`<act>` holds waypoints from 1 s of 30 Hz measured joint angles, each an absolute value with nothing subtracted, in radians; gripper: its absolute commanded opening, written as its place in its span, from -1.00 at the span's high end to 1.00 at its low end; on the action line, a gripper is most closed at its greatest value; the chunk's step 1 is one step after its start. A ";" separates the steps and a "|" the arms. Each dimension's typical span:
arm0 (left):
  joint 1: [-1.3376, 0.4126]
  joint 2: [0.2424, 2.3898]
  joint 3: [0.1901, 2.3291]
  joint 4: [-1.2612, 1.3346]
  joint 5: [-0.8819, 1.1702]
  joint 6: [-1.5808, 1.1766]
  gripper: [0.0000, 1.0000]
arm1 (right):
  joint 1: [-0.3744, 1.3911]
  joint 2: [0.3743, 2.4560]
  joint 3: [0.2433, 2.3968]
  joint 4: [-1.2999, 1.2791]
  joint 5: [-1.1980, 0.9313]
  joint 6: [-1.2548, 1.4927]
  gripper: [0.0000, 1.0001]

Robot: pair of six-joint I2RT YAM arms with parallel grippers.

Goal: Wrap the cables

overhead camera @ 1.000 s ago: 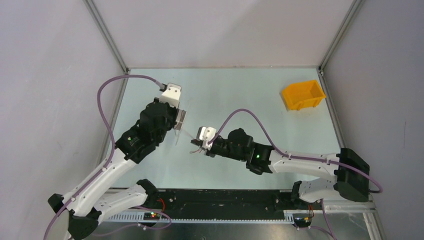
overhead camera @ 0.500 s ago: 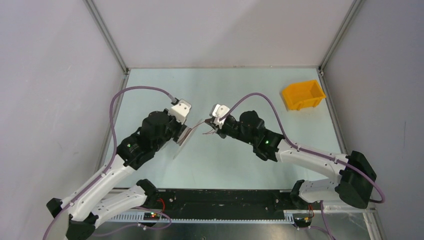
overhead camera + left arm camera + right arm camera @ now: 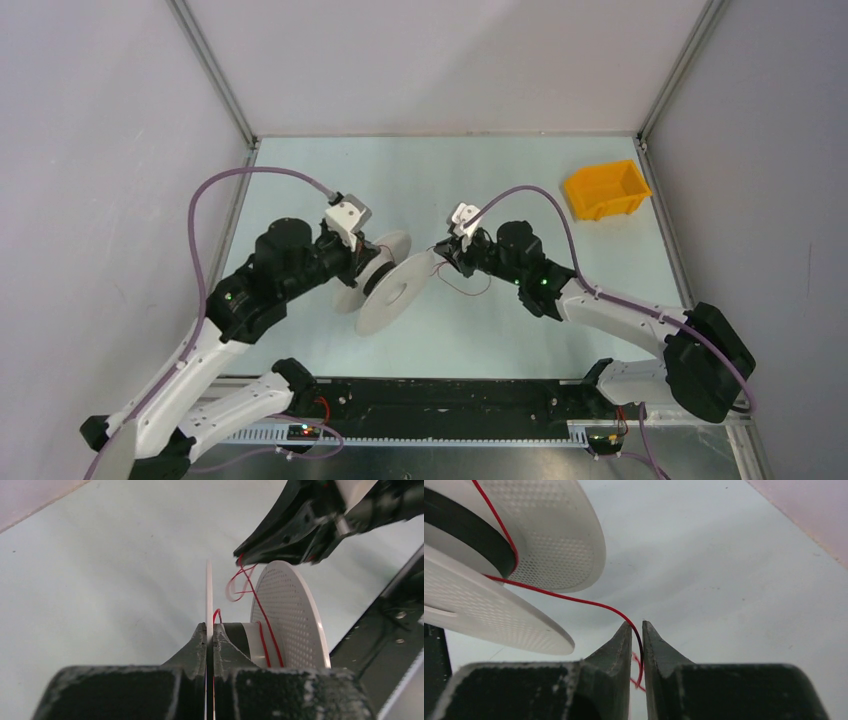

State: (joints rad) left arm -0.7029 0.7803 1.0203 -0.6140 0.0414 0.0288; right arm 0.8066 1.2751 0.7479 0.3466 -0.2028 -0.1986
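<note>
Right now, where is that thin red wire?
In the right wrist view, the red wire runs from the hub of the spool at upper left down to the bottom centre, where it passes between the fingers of the right gripper.

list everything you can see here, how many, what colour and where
spool: 1, white, left of centre over the table, held by one flange
wire: 1, red, runs from the spool's core to the right tool
bin: 1, orange, far right corner of the table
table: 1, pale green, under everything
arm cables: 2, lilac, one looping above each arm
left arm: 1, black and white, near left
right arm: 1, black and white, near right
left tool: 1, black, shut on the spool's flange
right tool: 1, black, shut on the wire
</note>
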 measured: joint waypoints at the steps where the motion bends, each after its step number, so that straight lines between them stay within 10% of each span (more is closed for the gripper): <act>1: -0.693 0.778 1.034 -0.614 0.065 0.012 1.00 | 0.804 1.275 0.738 0.359 -0.212 -0.189 0.67; 30: -0.524 0.720 1.079 -0.533 0.170 -0.308 1.00 | 0.795 1.545 0.596 0.729 -0.262 0.054 0.78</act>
